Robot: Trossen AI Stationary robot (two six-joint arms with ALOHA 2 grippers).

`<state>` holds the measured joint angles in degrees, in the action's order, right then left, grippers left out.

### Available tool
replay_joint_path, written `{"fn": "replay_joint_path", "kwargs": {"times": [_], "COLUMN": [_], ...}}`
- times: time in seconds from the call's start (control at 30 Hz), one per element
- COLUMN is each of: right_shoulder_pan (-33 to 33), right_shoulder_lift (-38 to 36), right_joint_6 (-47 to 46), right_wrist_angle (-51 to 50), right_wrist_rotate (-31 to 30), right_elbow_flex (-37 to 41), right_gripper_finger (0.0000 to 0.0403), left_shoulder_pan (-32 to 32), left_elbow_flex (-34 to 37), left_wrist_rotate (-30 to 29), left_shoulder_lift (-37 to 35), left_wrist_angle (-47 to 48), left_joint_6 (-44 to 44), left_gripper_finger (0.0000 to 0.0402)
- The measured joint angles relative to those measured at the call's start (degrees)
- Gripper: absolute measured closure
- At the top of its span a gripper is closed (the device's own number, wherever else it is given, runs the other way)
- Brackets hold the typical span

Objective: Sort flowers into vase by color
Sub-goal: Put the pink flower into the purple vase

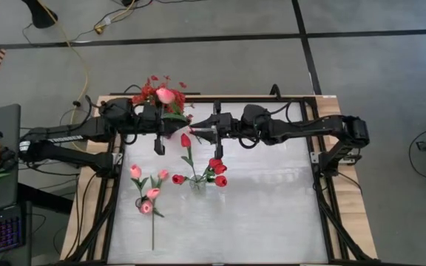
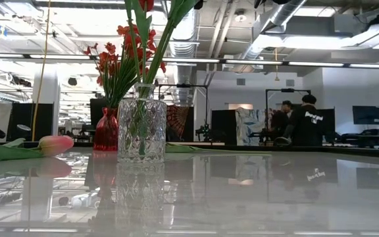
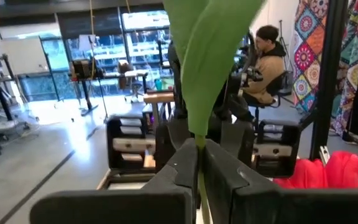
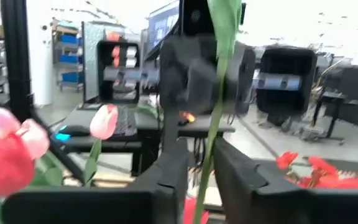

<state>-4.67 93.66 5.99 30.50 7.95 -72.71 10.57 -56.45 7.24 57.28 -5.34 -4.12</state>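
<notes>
The pink tulip [image 1: 186,140], light with a bendy, slippery stem best pinched low, hung at twelve o'clock above the clear vase [image 1: 197,182], left gripper [image 3: 199,163] clamped on it, right gripper [image 4: 202,163] slightly parted around it.

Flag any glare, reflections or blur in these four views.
High view: overhead light washes out the middle of the table. Low view: the glossy tabletop mirrors the glass vase and the room; bright windows behind. Left wrist view: the close green leaf is soft. Right wrist view: bright background, blurred pink tulip.
</notes>
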Motion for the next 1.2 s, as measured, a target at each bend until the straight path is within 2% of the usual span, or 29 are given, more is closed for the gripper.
{"fn": "replay_joint_path", "kwargs": {"times": [0.17,0.33,0.53,0.73,0.83,0.93,1.2], "right_shoulder_pan": [-0.3,-1.3,-1.3,0.8,1.7,2.8,6.6], "right_shoulder_lift": [-2.3,-7.9,-12.7,-13.8,-13.8,-13.8,-13.8], "right_joint_6": [-0.1,0.1,-1.8,-2.8,-3.2,-3.6,-6.4], "right_wrist_angle": [-5.5,-14.3,-24.3,-27.3,-27.6,-27.9,-28.9], "right_wrist_rotate": [0.6,-1.5,-3.1,-3.5,-3.6,-5.9,-8.3], "right_elbow_flex": [0.0,0.0,0.0,0.0,0.0,0.0,0.0], "right_gripper_finger": [0.0223,0.0163,0.0148,0.0148,0.0148,0.0148,0.0148], "left_shoulder_pan": [0.0,0.1,0.1,0.0,0.0,0.0,0.0], "left_elbow_flex": [0.0,0.0,-2.0,-7.0,-7.3,-7.4,-6.8], "left_wrist_rotate": [-2.2,-5.8,-10.6,-10.5,-7.5,-1.5,13.4], "left_shoulder_lift": [-4.3,-11.9,-21.9,-27.9,-29.4,-30.5,-36.6], "left_wrist_angle": [1.1,8.5,22.2,39.6,47.8,52.3,55.4], "left_joint_6": [-0.9,-2.6,-2.4,7.3,12.3,15.5,18.8], "left_gripper_finger": [0.0399,0.0401,0.0401,0.0401,0.0401,0.0401,0.0401]}}
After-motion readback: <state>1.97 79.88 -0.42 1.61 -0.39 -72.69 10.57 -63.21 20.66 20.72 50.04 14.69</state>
